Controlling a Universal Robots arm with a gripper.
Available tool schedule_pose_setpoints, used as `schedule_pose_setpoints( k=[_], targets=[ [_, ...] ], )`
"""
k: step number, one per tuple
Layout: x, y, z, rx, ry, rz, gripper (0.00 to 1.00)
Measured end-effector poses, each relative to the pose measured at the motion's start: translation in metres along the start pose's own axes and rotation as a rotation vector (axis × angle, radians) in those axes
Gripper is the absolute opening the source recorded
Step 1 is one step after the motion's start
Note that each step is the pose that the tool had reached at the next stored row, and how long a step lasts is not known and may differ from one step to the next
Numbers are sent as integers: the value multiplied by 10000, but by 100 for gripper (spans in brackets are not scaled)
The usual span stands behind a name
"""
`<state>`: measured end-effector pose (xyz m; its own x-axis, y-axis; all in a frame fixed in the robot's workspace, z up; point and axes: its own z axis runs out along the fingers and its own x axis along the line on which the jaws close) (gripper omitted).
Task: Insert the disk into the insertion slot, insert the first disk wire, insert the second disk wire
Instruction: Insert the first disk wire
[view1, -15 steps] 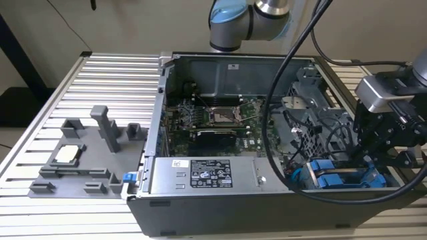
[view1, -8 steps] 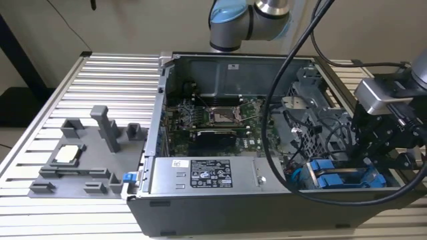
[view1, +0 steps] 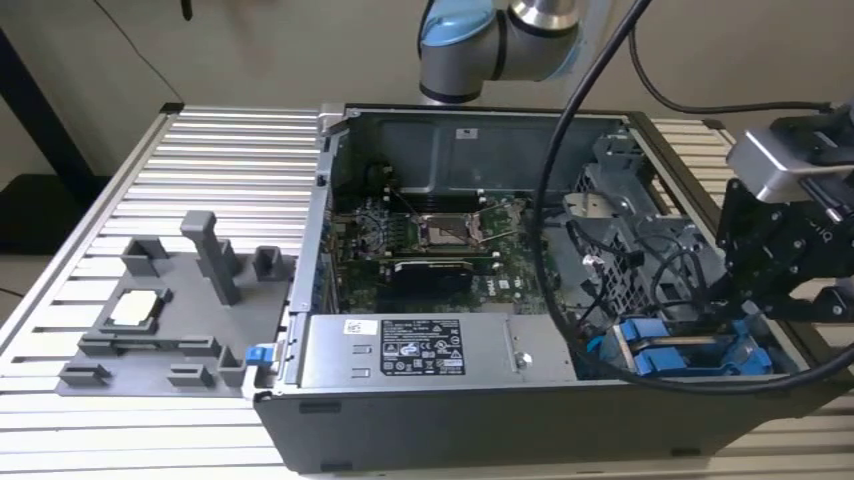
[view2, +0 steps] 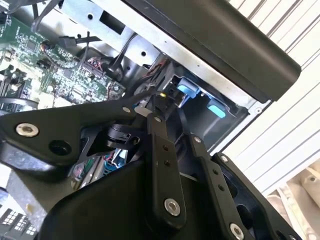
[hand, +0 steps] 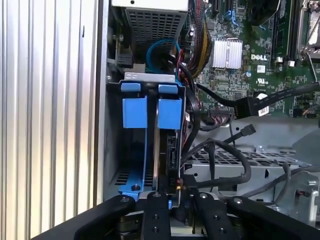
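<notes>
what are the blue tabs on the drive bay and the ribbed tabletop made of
Blue tabs on the insertion slot: likely moulded plastic with a matte finish, going by the evenly bright colour and soft rounded edges. Ribbed tabletop: probably extruded aluminium in satin silver, going by the straight parallel grooves and dull metallic sheen.

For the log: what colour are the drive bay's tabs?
Bright blue tabs, best in the first wrist view.

Soft, even room light filled the exterior view and left only faint shadows inside the computer case (view1: 441, 420). In both wrist views the end effector (view2: 161, 102) (hand: 176, 192) loomed dark and slightly blurred near the lens. Off to its side the bench (view2: 295, 130) (hand: 45, 100) glared, washed out towards white.
</notes>
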<state>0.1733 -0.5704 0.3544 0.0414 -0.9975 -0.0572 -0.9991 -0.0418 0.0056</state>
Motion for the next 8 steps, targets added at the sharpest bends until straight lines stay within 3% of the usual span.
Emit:
schedule_pose_setpoints(
  k=[8],
  targets=[
    [-18,2,-312,0,0,0,27]
  ],
)
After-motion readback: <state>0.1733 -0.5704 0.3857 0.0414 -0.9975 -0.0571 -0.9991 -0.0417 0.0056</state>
